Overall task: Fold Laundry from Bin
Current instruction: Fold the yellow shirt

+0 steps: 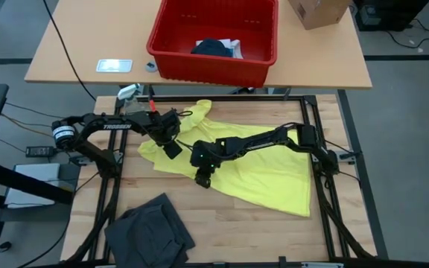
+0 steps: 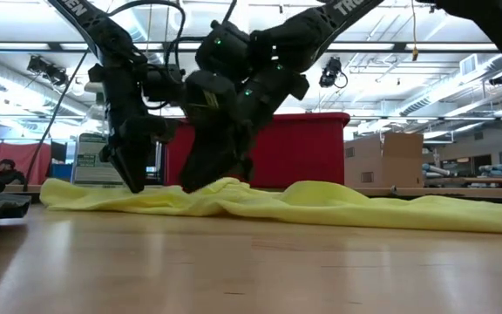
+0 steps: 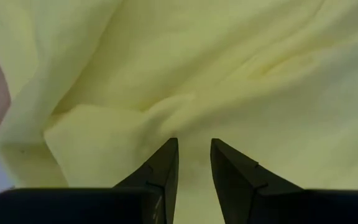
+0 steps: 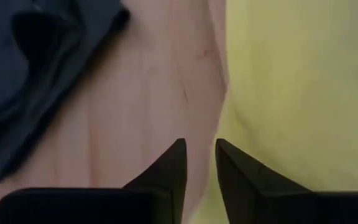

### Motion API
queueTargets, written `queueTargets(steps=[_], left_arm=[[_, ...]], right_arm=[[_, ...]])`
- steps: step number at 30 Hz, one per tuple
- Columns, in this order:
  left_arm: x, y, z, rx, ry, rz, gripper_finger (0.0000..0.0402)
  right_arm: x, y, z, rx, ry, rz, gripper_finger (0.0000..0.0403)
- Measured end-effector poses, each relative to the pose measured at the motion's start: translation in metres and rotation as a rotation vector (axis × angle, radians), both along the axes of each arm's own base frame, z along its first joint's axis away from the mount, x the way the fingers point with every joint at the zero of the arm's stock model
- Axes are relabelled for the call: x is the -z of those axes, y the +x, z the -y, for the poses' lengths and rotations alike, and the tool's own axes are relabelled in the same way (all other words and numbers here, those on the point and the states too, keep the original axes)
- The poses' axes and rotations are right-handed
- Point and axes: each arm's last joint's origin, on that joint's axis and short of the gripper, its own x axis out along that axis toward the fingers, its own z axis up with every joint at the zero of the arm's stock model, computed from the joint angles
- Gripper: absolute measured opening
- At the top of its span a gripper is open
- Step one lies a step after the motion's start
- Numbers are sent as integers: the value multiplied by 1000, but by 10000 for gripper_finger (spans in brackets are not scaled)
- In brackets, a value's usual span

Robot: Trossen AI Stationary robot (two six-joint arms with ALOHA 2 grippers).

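Observation:
A bright yellow garment (image 1: 252,167) lies spread flat over the middle of the wooden table. My left gripper (image 1: 171,149) points steeply down over the garment's left part (image 3: 185,74), its fingers a narrow gap apart with nothing between them. My right gripper (image 1: 202,177) slants down at the garment's near edge (image 4: 278,93), also narrowly open and empty. A dark grey garment (image 1: 151,227) lies folded at the near left corner (image 4: 36,74). The red bin (image 1: 214,37) stands on the far table, holding dark and white cloth. My left gripper hangs just over the yellow cloth (image 2: 103,196); I cannot tell whether its tips touch it. My right gripper stands low at a raised fold of the yellow garment (image 2: 229,185) that hides its fingertips in the low view; I cannot tell whether it touches.
A brown cardboard box (image 1: 319,11) stands on the far table to the right of the bin, and a small pale flat thing (image 1: 114,65) to its left. Black frame rails (image 1: 322,186) run along the work table's sides. Bare wood (image 1: 259,238) shows at the near right.

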Motion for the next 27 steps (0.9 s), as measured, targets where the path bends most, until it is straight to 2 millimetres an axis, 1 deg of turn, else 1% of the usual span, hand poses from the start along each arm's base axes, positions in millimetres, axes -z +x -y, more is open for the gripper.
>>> queueTargets(steps=[2, 5, 7, 9, 11, 12, 15, 17, 19, 21, 22, 24, 25, 27], left_arm=[[0, -2, 1, 0, -13, -25, 98], [0, -4, 2, 8, -15, -45, 98], [1, -6, 3, 20, -16, -61, 97], [6, -7, 5, 21, -20, -68, 93], [14, -10, 10, 16, -34, -90, 88], [18, -13, 14, 12, -48, -105, 86], [26, -16, 27, -19, -107, -120, 80], [28, -16, 40, -26, -186, -137, 77], [28, -13, 55, -17, -303, -138, 75], [28, -10, 72, -4, -404, -140, 75], [28, -9, 80, 3, -442, -150, 75], [24, -5, 93, 13, -472, -167, 75], [20, -1, 98, 21, -470, -163, 75], [8, 7, 102, 35, -455, -125, 75]], right_arm=[[-6, -3, 7, 53, 11, -26, 105], [-17, -10, 21, 145, -51, -60, 111], [-18, -15, 30, 162, -85, -95, 109], [-7, -22, 37, 161, -70, -141, 105], [9, -32, 39, 165, -39, -206, 100], [14, -36, 39, 164, -19, -212, 98], [21, -48, 29, 129, 50, -246, 91], [26, -54, 14, 65, 119, -257, 88], [27, -60, -4, -25, 227, -280, 86], [24, -64, -21, -107, 321, -302, 85], [19, -66, -26, -129, 340, -310, 85], [2, -74, -31, -144, 309, -321, 85], [-7, -77, -29, -143, 280, -311, 85], [-24, -81, -17, -100, 216, -267, 85]])
